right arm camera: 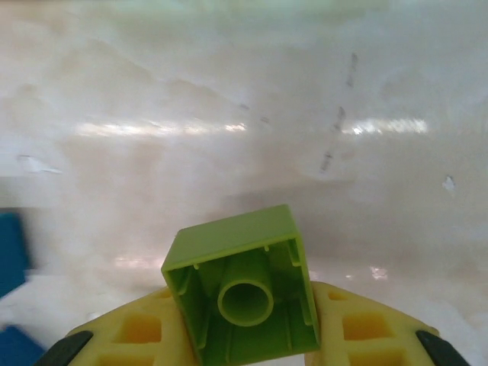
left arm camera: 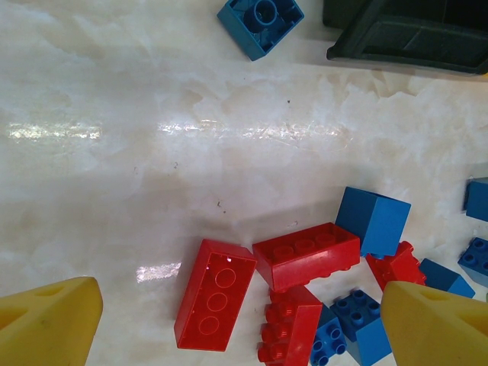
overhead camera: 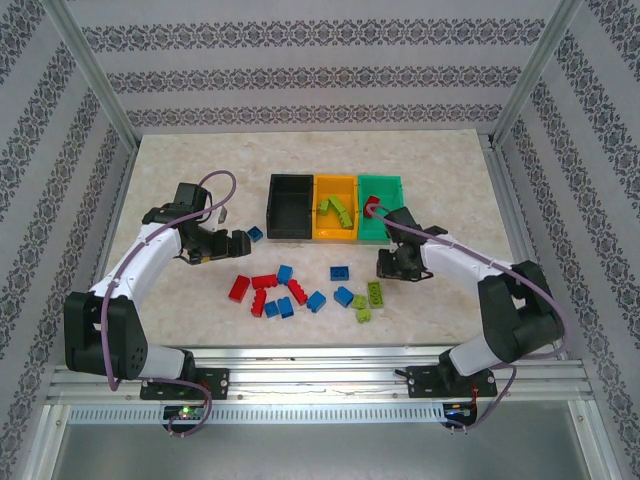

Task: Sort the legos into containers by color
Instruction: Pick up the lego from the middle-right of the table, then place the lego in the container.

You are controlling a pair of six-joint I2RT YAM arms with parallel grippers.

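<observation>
1. Left wrist view: the black bin [left arm camera: 412, 38] runs off the top edge, the yellow fingers [left arm camera: 46, 324] off the bottom.
2. Right wrist view: the lime brick [right arm camera: 240, 290] is cropped below; a blue brick [right arm camera: 11, 252] at the left edge is blurred.

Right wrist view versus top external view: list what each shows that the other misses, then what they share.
Right wrist: the hollow underside of a lime green brick gripped between yellow fingers. Top external: black bin, orange-yellow bin, green bin, scattered red bricks, the open left gripper. Shared: the marble table and right gripper.
</observation>
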